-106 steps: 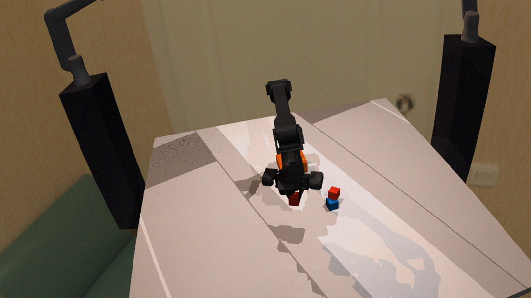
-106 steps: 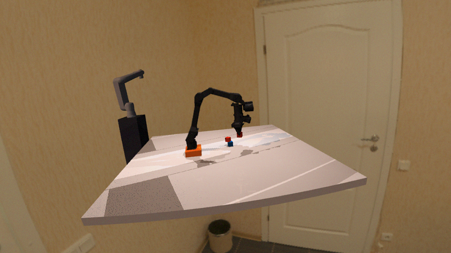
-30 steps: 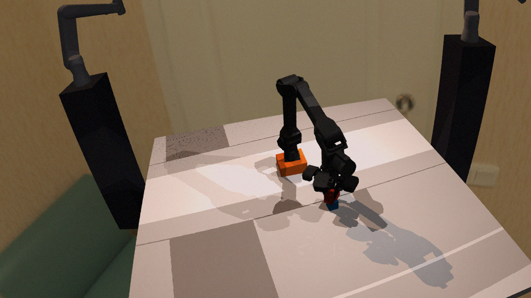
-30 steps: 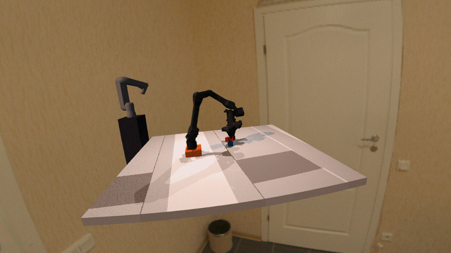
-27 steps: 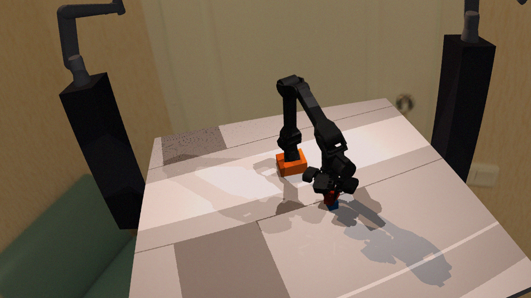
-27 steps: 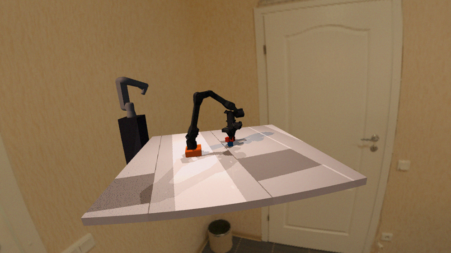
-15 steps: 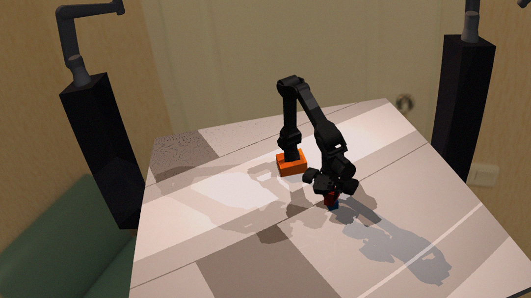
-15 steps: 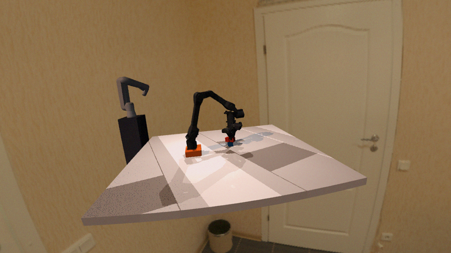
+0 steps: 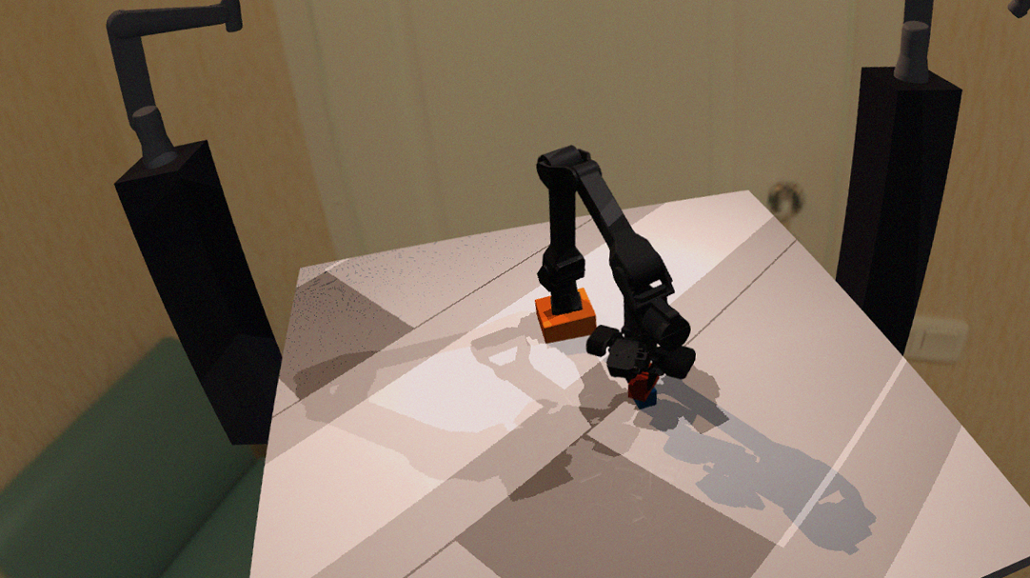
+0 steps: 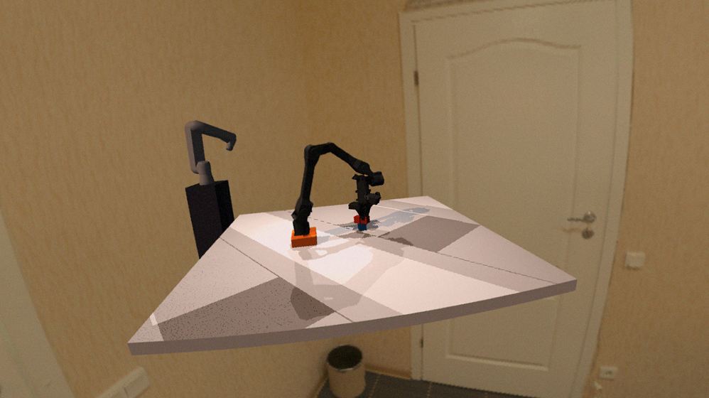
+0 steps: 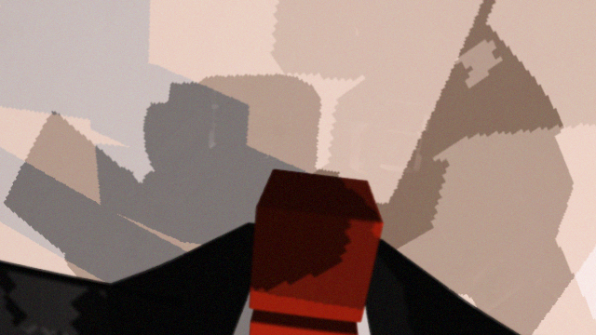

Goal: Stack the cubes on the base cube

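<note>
My gripper (image 9: 642,376) (image 11: 313,244) points down over the base and is shut on a red cube (image 9: 642,386) (image 11: 307,265), with a finger against each side. The blue base cube (image 9: 645,400) (image 10: 362,226) stands on the table under it, mostly covered from above by the red cube. The other red cube (image 10: 357,220) (image 11: 303,329) is on top of the base, beside the held one; the wrist view shows only a strip of it behind a dark narrow band. Whether the held cube touches the base cannot be told.
The arm's orange base block (image 9: 569,324) (image 10: 304,239) stands on the white table (image 9: 358,519) (image 10: 445,290). Broad arm shadows cross the table top. Two black pillars (image 9: 186,278) (image 9: 897,198) with grey bent arms stand beyond the table's edges.
</note>
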